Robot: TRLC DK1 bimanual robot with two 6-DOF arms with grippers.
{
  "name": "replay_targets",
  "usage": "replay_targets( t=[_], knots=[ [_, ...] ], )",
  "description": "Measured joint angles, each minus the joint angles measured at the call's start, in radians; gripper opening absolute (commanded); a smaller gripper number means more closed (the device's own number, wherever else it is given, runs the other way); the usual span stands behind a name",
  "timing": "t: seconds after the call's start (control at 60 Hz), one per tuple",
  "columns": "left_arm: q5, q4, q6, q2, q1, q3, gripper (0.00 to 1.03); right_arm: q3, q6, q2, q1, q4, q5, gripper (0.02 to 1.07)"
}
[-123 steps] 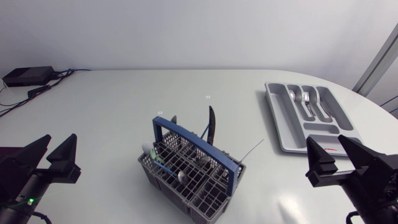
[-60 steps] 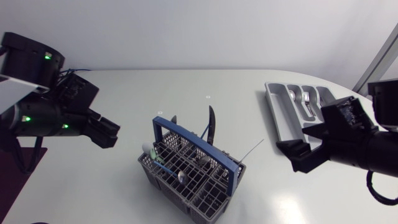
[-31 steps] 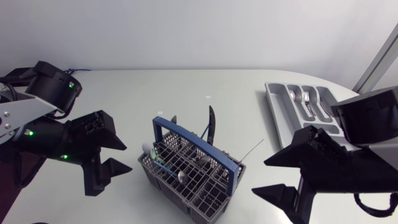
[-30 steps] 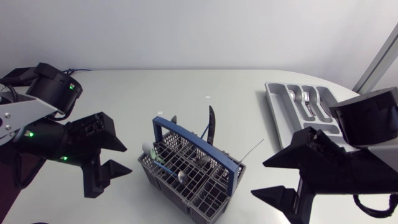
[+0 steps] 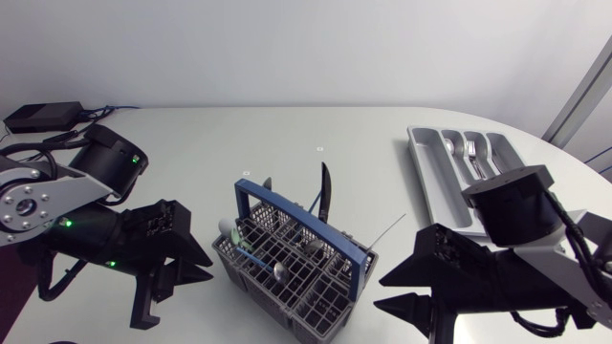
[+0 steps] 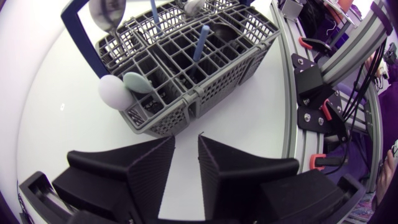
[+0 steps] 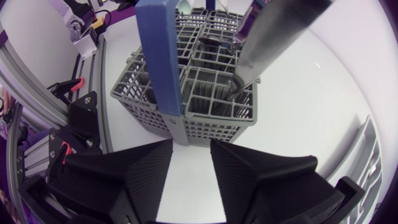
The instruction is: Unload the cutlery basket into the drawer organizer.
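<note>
The grey wire cutlery basket (image 5: pixel 287 272) with a blue handle (image 5: pixel 287 215) stands mid-table. It holds a dark knife (image 5: pixel 325 191), a metal spoon (image 5: pixel 278 270), a teal spoon and a white round-headed piece (image 5: pixel 227 227). The grey drawer organizer (image 5: pixel 427 186) lies at the far right, with forks and a spoon (image 5: pixel 469 153) in its slots. My left gripper (image 5: pixel 203 269) sits low by the basket's left side, fingers a narrow gap apart, nothing between them (image 6: pixel 186 140). My right gripper (image 5: pixel 381 291) faces the basket's right corner (image 7: pixel 205 127), also narrowly open and empty (image 7: pixel 191 143).
A black box with cables (image 5: pixel 43 117) lies at the table's far left back corner. Bare white tabletop stretches between basket and organizer (image 5: pixel 402 205) and behind the basket. The table's rounded edge runs just past the organizer.
Both arms have swung down from raised poses and now point at the basket from either side. The fingers of both grippers have drawn closer together. Basket and organizer have not moved.
</note>
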Motion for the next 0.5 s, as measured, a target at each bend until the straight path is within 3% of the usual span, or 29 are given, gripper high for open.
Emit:
replay_targets(
  t=[0.233,0.5],
  knots=[
    [0.005,0.014,0.061,0.060,0.014,-0.043,0.22,-0.023,-0.019,0.019,0.055,0.027,-0.037,0.08],
    [0.031,0.086,0.077,0.175,0.013,-0.040,0.22,-0.023,-0.014,0.128,0.083,0.165,-0.037,0.08]
  ],
)
